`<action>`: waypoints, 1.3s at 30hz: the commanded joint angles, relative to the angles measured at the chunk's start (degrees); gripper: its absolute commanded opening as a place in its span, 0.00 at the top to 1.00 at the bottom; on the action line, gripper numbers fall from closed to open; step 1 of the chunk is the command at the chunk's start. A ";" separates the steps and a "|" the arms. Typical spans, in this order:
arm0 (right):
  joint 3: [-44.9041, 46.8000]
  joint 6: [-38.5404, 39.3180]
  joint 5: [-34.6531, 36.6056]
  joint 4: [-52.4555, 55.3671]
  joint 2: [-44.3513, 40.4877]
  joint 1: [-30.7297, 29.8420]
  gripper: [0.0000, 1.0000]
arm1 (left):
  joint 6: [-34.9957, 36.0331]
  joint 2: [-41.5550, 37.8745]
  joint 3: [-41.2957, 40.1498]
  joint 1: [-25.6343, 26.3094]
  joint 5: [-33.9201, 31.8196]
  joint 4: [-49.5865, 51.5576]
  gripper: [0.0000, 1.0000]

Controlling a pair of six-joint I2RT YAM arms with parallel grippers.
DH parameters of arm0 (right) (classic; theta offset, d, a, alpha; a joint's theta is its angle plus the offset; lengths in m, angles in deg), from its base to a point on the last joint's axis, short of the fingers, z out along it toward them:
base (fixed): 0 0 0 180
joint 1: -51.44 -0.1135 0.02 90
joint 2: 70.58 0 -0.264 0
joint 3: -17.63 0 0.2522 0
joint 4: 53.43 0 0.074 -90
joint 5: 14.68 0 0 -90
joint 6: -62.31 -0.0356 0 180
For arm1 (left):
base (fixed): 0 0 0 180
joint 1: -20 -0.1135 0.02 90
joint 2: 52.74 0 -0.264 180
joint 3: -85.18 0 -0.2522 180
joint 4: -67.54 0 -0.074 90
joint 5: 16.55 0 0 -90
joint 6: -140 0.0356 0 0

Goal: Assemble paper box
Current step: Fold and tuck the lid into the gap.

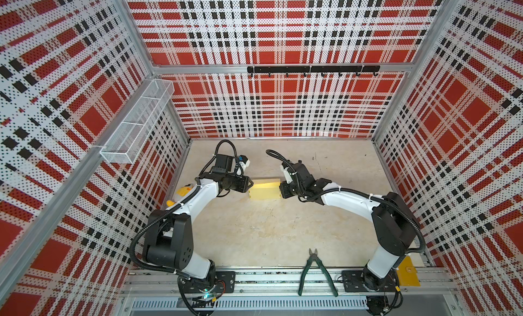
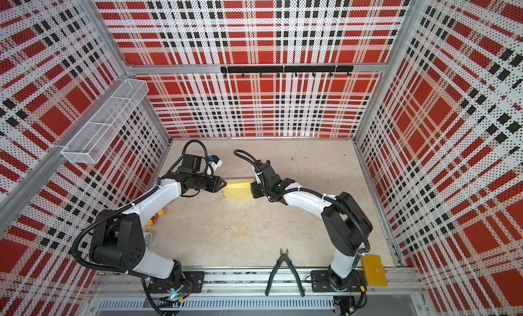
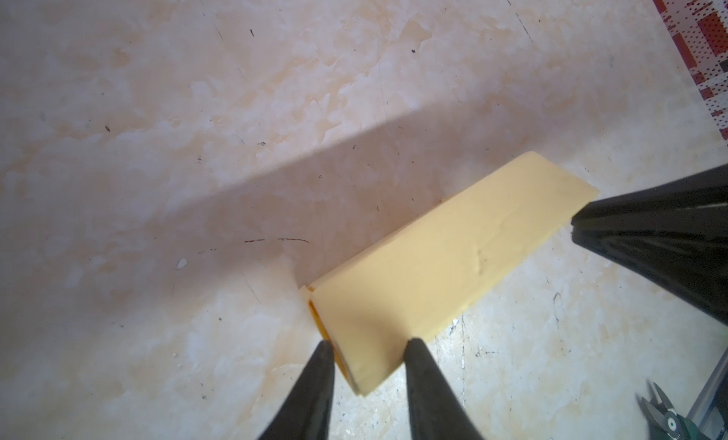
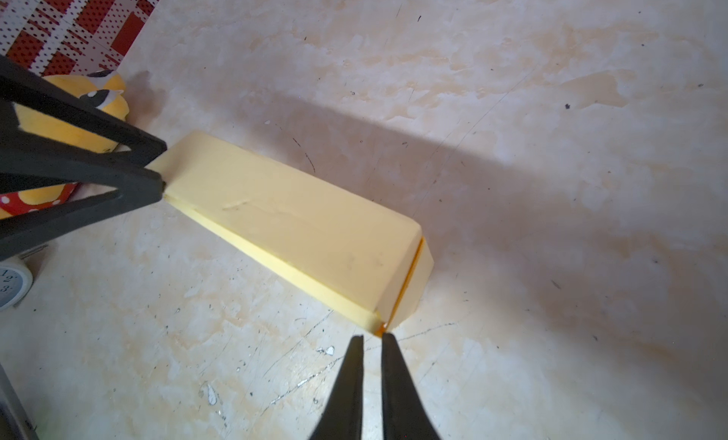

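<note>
Pliers (image 1: 313,257) lie across the near rail, well apart from the work; I judge them unneeded here.

Mid tabletop (image 1: 254,238): box (image 1: 264,190) folded up, held up off the table between the two hands so each reaches one end.

Right hand (image 4: 373,338) is nearly closed, only a slit, and empty. Its tips sit at the corner where the end flap (image 4: 419,278) gapes, probably to tuck it in.

Left hand (image 3: 368,347) straddles the opposite end, jaws apart; it is clamped on the box. It is likely bracing the box.
</note>
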 commanded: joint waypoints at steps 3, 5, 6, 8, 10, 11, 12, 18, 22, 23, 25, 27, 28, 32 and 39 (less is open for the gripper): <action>1.34 0.23 -0.09 -1.05 -3.96 -0.29 0.81 | 1.08 1.73 -1.15 0.50 -3.17 2.57 0.66; 1.85 0.14 0.04 -1.09 -4.86 -0.33 0.79 | 0.97 1.88 -1.21 0.50 -3.07 2.50 0.66; 2.05 -0.01 0.17 -1.03 -5.48 -0.35 0.78 | 1.04 1.91 -1.10 0.61 -2.98 2.50 0.66; 2.31 -0.12 0.40 -1.00 -6.61 -0.36 0.77 | 1.09 1.95 -1.23 0.71 -2.98 2.50 0.66; 2.39 -0.08 1.17 -1.00 -7.76 -0.39 0.75 | 1.00 1.96 -1.23 0.75 -3.07 2.48 0.66; 2.23 0.05 1.63 -1.09 -8.17 -0.39 0.74 | 1.14 1.90 -1.23 0.75 -3.07 2.48 0.66; 1.94 0.38 2.04 -1.05 -8.36 -0.39 0.72 | 1.18 1.88 -1.23 0.85 -3.07 2.42 0.66; -1.88 2.14 3.12 -0.47 -5.53 0.49 0.67 | 1.04 1.57 -1.48 0.87 -3.07 2.32 0.66; -4.32 2.82 2.78 -0.84 -2.42 1.34 0.66 | 1.05 1.60 -1.50 1.17 -3.06 2.37 0.66; -5.15 2.96 2.37 -0.55 -1.57 1.53 0.66 | 1.09 1.47 -1.50 1.30 -2.94 2.36 0.66; -6.78 3.47 1.55 0.11 0.17 1.69 0.66 | 1.07 1.38 -1.63 1.35 -2.90 2.20 0.66; -8.00 3.48 1.00 0.50 1.59 1.63 0.66 | 1.09 1.38 -1.59 1.34 -2.85 2.19 0.66; -8.14 3.48 0.72 0.49 2.11 1.63 0.66 | 1.07 1.40 -1.52 1.35 -2.90 2.16 0.66; -7.80 3.13 0.62 0.45 3.52 1.67 0.66 | 1.00 1.30 -1.67 1.39 -2.72 2.09 0.66; -6.24 3.04 0.96 0.23 4.16 1.66 0.66 | 0.91 1.41 -1.76 1.48 -2.61 1.84 0.66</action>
